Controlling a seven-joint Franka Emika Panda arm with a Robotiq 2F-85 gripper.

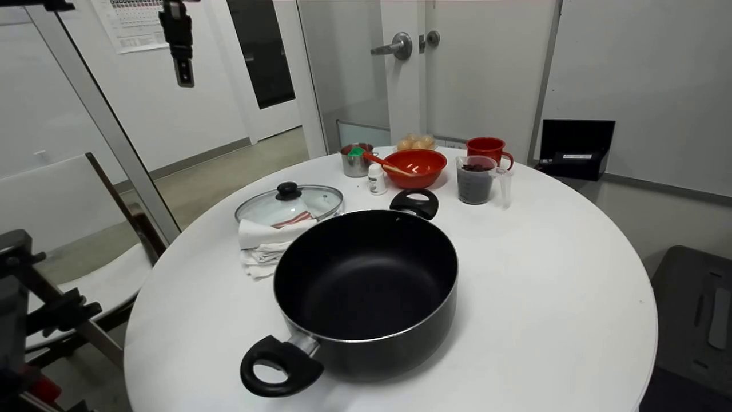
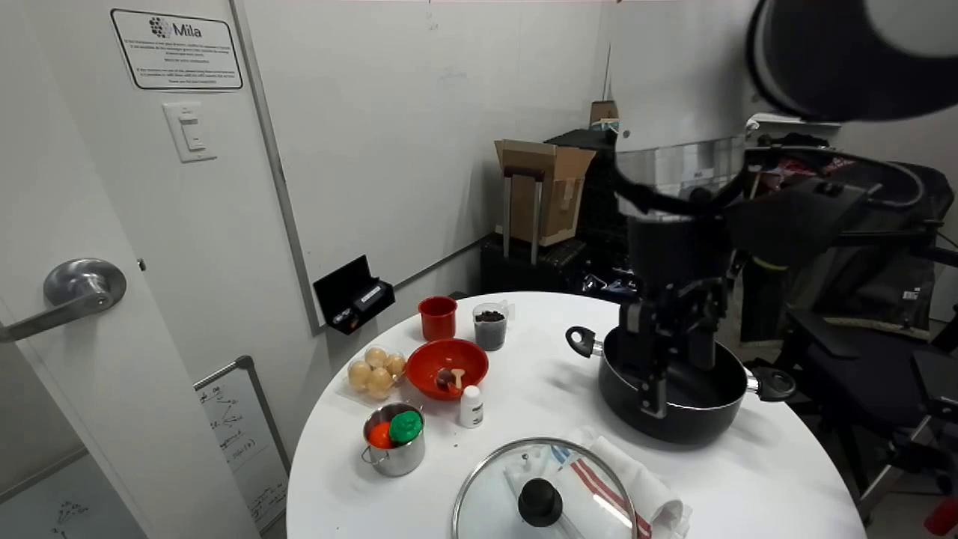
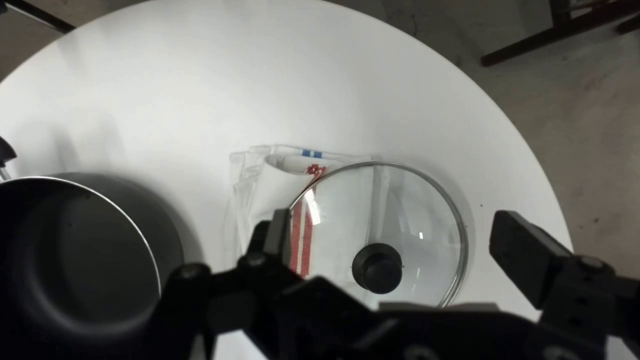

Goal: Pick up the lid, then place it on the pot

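Nearest of all in the wrist view, my black jaws are standing wide apart, and I am hanging them high over a round white table (image 1: 560,297). On it a large, wide black pot (image 1: 366,286) with two black loop handles (image 1: 300,371) is sitting upright, showing me its smooth dark inside. Apart from the pot, a round clear glass lid (image 3: 400,220) with a thin metal rim is lying with its black knob (image 3: 378,270) upward; looking down from the wrist, I am seeing it mostly in the gap between my jaws. One side of the lid is overlapping a folded white cloth (image 3: 280,192) with red and blue stripes, and that cloth is filling part of the space between lid and pot.

In both exterior views I am also seeing smaller things. A red bowl (image 1: 414,181) is sitting just beside a cluster of tan round things (image 2: 379,380). A clear measuring cup (image 1: 474,191) with dark contents (image 2: 490,317) is standing just beside a red mug (image 1: 485,150). A silvery metal cup (image 2: 402,460) is holding a green item (image 2: 406,427) and an orange item (image 2: 380,434). Near the bowl, a small white bottle (image 2: 471,408) with a label is standing upright.
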